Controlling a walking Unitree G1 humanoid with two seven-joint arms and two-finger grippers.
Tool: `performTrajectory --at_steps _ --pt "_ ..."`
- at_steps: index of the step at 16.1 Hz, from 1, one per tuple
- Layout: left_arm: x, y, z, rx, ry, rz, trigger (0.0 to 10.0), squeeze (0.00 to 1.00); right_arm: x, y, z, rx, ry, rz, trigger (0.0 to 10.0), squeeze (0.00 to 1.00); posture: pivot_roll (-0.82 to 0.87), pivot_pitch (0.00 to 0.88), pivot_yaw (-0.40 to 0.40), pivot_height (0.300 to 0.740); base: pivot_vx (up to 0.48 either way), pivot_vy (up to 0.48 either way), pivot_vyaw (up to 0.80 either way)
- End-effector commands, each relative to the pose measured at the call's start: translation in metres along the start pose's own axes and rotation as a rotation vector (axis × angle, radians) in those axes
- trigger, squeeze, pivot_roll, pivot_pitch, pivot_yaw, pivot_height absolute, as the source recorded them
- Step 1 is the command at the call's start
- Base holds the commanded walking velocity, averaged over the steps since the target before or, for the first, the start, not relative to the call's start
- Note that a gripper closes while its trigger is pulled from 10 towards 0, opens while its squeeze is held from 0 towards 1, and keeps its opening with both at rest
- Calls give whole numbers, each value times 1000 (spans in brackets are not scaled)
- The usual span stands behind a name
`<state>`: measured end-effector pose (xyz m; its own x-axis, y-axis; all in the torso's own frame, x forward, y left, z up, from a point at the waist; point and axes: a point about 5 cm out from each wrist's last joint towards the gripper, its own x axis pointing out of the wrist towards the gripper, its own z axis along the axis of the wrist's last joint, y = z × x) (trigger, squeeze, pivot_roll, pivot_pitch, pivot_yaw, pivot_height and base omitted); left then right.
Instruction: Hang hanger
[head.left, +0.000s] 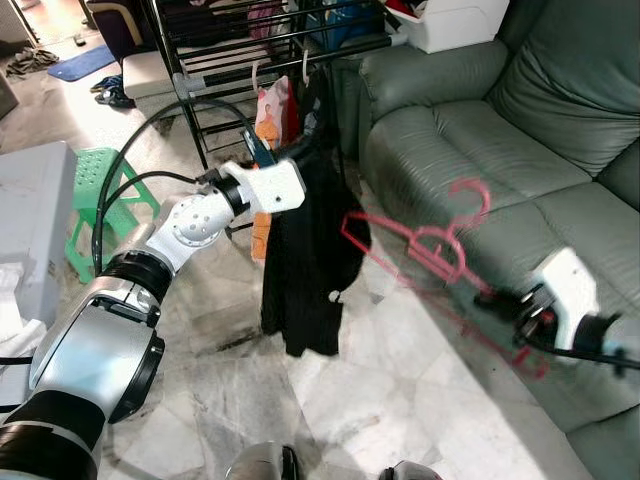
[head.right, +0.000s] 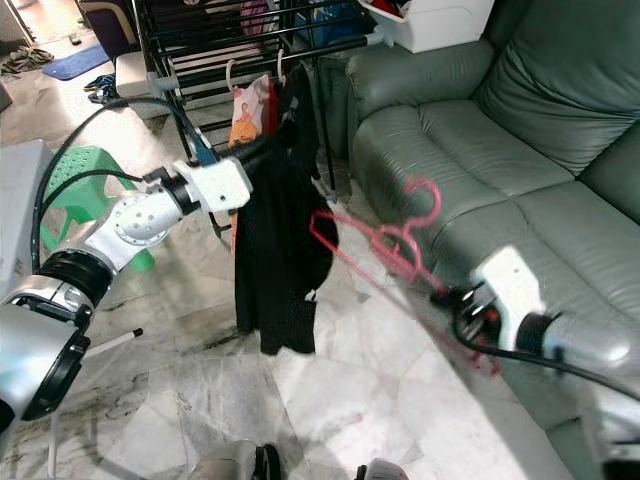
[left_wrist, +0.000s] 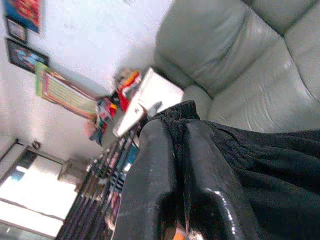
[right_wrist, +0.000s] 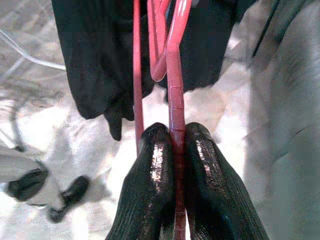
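A red plastic hanger floats over the floor in front of the sofa, hook uppermost. My right gripper is shut on its sloping arm beside the hook; the wrist view has both fingers pinching the red bar. A black garment dangles by the drying rack. My left gripper is shut on the garment's top edge, level with the rack's lower rail. Black cloth drapes over the left fingers. The hanger's left end reaches the garment's side.
A grey-green leather sofa runs along the right. Other clothes hang on the rack, among them an orange piece. At the left stand a green stool and a grey table. Marble floor lies below.
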<state>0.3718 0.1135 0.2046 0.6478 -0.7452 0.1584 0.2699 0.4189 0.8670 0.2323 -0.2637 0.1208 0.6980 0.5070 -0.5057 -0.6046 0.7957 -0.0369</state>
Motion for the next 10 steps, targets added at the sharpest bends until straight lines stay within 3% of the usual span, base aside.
performTrajectory --at_steps 1,4,5,6,7,9,10 --pt "9 17 16 8 -93 58 10000 0 6 4 -9 50 27 6 10000 0 -86 18 61 740 0 0 0" --pt "19 11 37 -52 -220 39 10000 0 25 -5 -18 223 -3 -125 10000 0 -86 17 57 740 0 0 0" --pt "23 3 48 -122 -279 6 10000 0 32 -15 -15 305 -45 -229 10000 0 -82 17 55 740 0 0 0" --pt "27 -17 69 -239 -364 -87 10000 0 40 -27 -6 416 -129 -343 10000 0 -75 16 52 740 0 0 0" --pt "26 -27 77 -290 -396 -133 10000 0 43 -32 0 461 -178 -388 10000 0 -75 16 52 740 0 0 0" --pt "22 -49 88 -385 -422 -221 10000 0 48 -40 23 611 -347 -450 10000 0 -73 16 49 740 0 0 0" --pt "16 -68 90 -371 -422 -289 10000 0 53 -42 46 743 -483 -444 10000 0 -72 15 47 740 0 0 0"
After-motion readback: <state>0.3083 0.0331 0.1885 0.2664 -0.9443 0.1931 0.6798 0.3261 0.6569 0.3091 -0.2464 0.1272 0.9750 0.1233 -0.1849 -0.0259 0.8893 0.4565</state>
